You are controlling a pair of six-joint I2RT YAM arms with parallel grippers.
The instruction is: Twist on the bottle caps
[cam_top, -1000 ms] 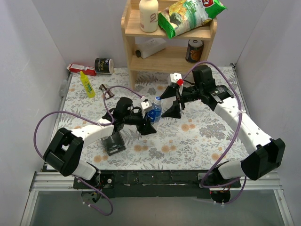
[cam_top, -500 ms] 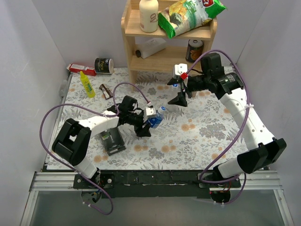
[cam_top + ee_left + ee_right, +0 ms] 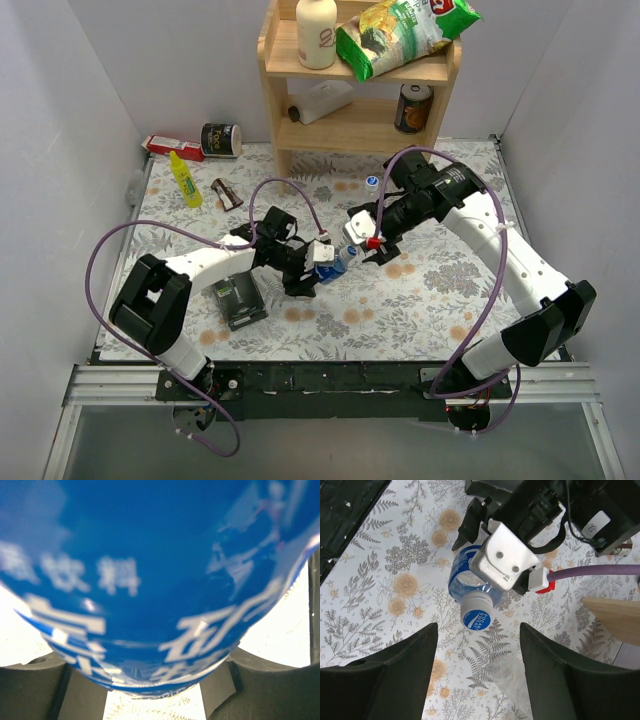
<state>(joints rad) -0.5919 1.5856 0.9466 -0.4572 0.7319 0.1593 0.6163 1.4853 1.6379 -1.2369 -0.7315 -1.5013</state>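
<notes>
Gripping the small clear blue-labelled plastic bottle (image 3: 462, 580) over the bench, our left jaws held it tilted, long axis aimed at our right jaws; those stood spread, its small round blue cap (image 3: 476, 616) facing between them.

The top view looks down over the whole worktop (image 3: 420, 290). The left wrist view sits blurred against the bottle (image 3: 150, 580). The right wrist view faces it from close above.

Blue label with white lettering on bottle (image 3: 461, 581); blue cap (image 3: 477, 616); tablecloth (image 3: 380, 595) white, grey ferns, orange flowers; purple cable (image 3: 600, 571).
</notes>
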